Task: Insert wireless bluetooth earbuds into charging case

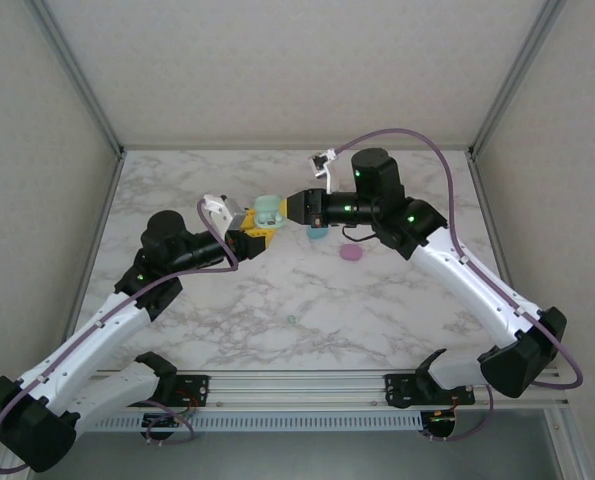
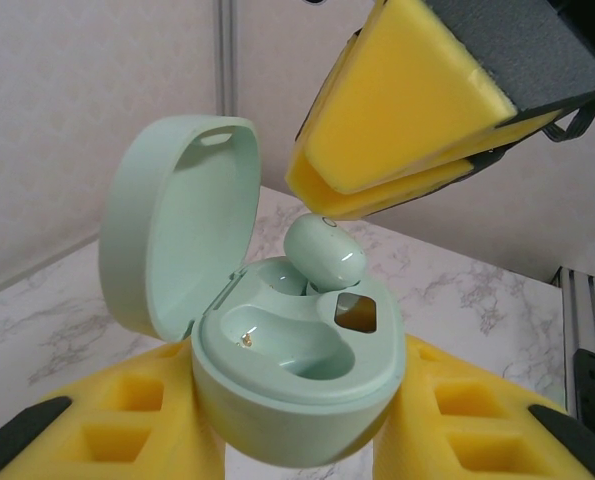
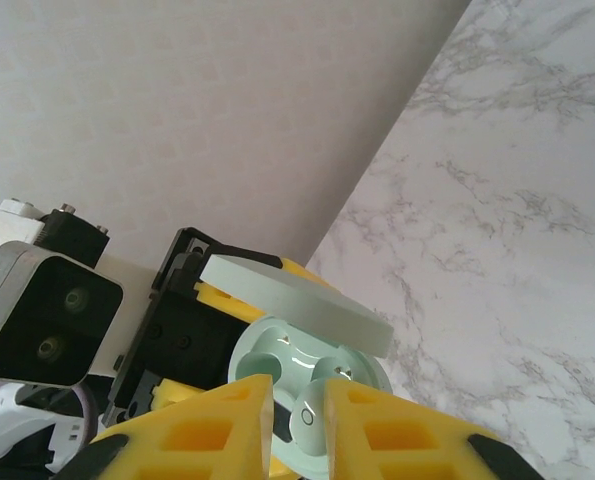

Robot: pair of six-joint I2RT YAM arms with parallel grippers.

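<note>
Your left gripper (image 1: 257,240) is clamping the open mint charging case (image 2: 287,385). Your right gripper (image 2: 322,203) is resting its nearly closed yellow pads (image 2: 407,100) on the mint earbud (image 2: 325,262), which is sitting tilted, half in one socket; you cannot tell whether they are pinching it.

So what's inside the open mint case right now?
In the mint case, one mint earbud stands tilted in the rear socket, right under the closed tips of the right gripper. The front socket is empty, a gold contact showing. The bud covers the rear socket's floor.
</note>
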